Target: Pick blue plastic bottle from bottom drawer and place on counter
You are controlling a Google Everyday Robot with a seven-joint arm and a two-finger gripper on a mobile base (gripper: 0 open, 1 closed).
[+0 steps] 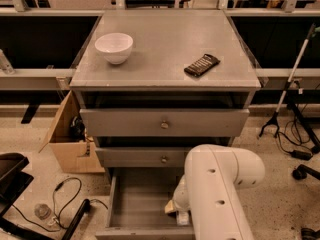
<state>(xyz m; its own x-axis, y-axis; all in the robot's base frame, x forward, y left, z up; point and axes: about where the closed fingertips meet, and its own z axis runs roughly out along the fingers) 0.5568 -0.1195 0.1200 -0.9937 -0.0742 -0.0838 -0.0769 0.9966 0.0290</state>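
The bottom drawer (142,204) is pulled open and its plain grey inside shows on the left. My white arm (220,194) reaches down into its right side. The gripper (176,209) is low inside the drawer, near the front right, and is largely covered by the arm. A small pale piece (183,217) shows just under it; I cannot tell whether it is the blue plastic bottle, which is otherwise hidden. The counter (165,39) is the flat grey cabinet top above.
A white bowl (114,47) stands at the counter's left and a dark flat bar (202,65) lies at its right. The two upper drawers (164,124) are shut. A cardboard box (70,139) and floor cables (65,194) lie left; a tripod (290,94) stands right.
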